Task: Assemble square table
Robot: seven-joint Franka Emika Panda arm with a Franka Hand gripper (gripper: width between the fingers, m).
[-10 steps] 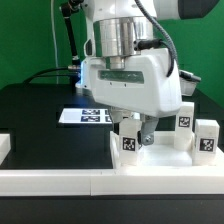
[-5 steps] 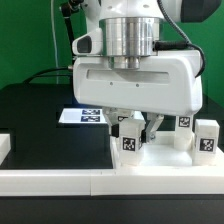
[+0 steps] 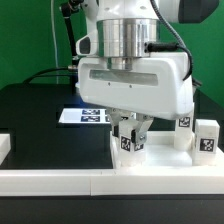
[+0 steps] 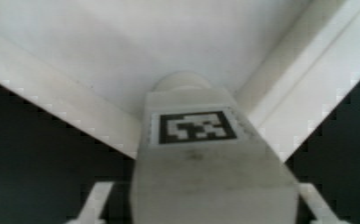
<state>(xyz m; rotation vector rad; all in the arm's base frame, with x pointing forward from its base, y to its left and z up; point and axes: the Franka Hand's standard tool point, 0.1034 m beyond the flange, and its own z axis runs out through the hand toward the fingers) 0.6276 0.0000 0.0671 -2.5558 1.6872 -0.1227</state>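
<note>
The pincer (image 3: 132, 131) is clamping on a tagged leg (image 3: 129, 141) standing against the white rails at the worktop's (image 3: 40, 115) edge, evidently securing it to screw it in.

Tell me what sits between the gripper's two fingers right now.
A tagged white table leg stands between the gripper fingers; the wrist view shows it best, with the fingers flanking it on both sides.
</note>
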